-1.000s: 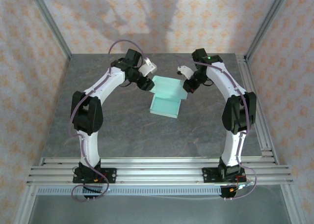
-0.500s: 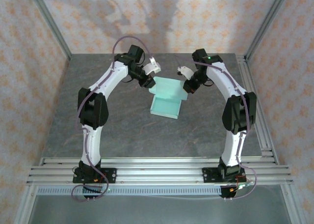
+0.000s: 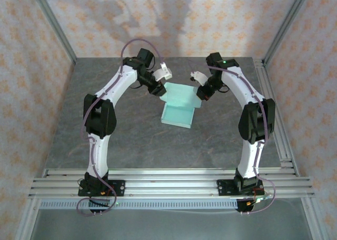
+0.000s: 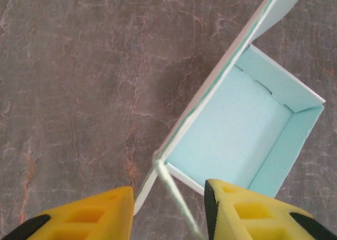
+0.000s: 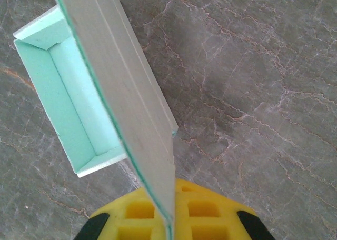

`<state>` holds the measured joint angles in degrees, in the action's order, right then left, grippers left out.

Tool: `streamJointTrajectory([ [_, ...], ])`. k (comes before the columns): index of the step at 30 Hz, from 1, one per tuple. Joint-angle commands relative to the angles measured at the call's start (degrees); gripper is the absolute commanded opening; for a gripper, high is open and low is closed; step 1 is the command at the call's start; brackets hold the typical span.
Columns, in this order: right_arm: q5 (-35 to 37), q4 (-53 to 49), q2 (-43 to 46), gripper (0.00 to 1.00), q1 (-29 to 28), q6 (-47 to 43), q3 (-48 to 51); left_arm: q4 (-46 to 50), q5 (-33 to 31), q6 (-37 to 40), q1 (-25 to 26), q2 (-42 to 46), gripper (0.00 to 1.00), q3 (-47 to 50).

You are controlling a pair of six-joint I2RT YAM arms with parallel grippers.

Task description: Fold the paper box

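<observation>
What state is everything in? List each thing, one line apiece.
paper box: tray walls folded up, big lid flap raised, not closed.
left claw: open, a thin flap edge of the paper box between its fingers.
right claw: shut on the raised lid flap's edge.

Mint paper box (image 3: pixel 177 113) — open, lid up
</observation>
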<state>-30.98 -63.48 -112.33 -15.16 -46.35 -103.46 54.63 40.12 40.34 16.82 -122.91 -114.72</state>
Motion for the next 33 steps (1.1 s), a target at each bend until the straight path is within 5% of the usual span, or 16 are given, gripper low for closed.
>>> streamJointTrajectory([
  [1, -1.05, -1.96, 1.94, 0.0, 0.13, -0.76, -1.48, -0.11, -0.39, -0.68, -1.47, -0.53, 0.56, -0.69],
  [3, -1.1, -2.07, 1.94, 0.0, 0.13, -0.67, -1.65, -0.88, -0.25, -0.63, -1.83, -0.23, 0.65, -0.6],
  [7, -1.01, -2.17, 1.99, 0.0, 0.14, -0.59, -1.62, -1.08, 1.8, 0.65, -2.31, 0.36, 0.65, -0.77],
  [18, -0.7, -2.51, 1.94, 0.0, 0.13, -0.84, -1.68, 3.84, 4.31, 3.6, -1.23, -4.19, 0.5, -4.85],
  [33, -0.87, -1.94, 2.58, 0.0, 0.13, 0.15, -1.13, 6.37, 5.52, 3.8, -0.78, -4.84, 0.0, -6.76],
])
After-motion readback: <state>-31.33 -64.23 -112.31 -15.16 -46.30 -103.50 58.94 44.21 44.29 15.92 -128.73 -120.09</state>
